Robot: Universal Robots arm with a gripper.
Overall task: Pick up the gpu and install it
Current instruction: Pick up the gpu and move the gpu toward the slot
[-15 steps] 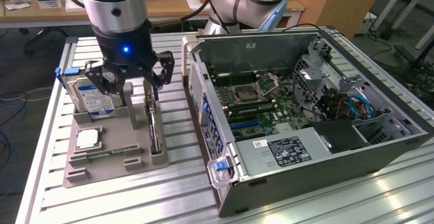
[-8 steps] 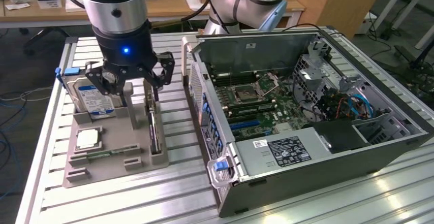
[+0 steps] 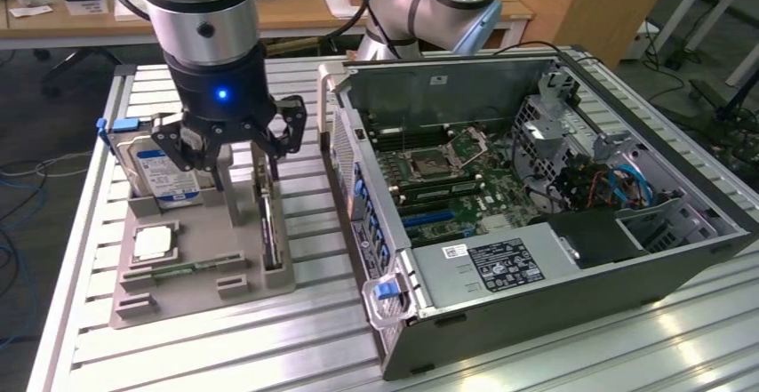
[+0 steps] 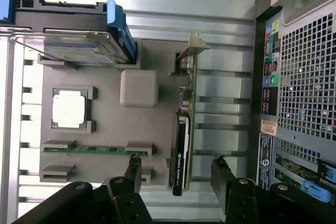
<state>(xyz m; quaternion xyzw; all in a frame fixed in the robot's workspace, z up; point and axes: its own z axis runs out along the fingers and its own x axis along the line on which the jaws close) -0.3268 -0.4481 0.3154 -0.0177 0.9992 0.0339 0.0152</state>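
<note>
The gpu (image 3: 272, 230) is a thin dark card standing on edge in a slot of the grey parts tray (image 3: 202, 299), its metal bracket (image 4: 192, 46) at one end. In the wrist view the gpu (image 4: 182, 140) runs lengthwise into the gap between my fingers. My gripper (image 3: 247, 172) hangs just above the card's end away from the bracket. The gripper (image 4: 177, 171) is open, one finger on each side of the card and neither touching it. The open computer case (image 3: 534, 179) lies on the exterior view's right, its motherboard (image 3: 445, 174) exposed.
The tray also holds a silver hard drive (image 3: 160, 172) in a blue-clipped frame, a square processor chip (image 4: 69, 108) and a green memory stick (image 4: 86, 149). The case's rear panel (image 4: 302, 77) stands close beside the tray. A second robot arm (image 3: 427, 1) stands behind the case.
</note>
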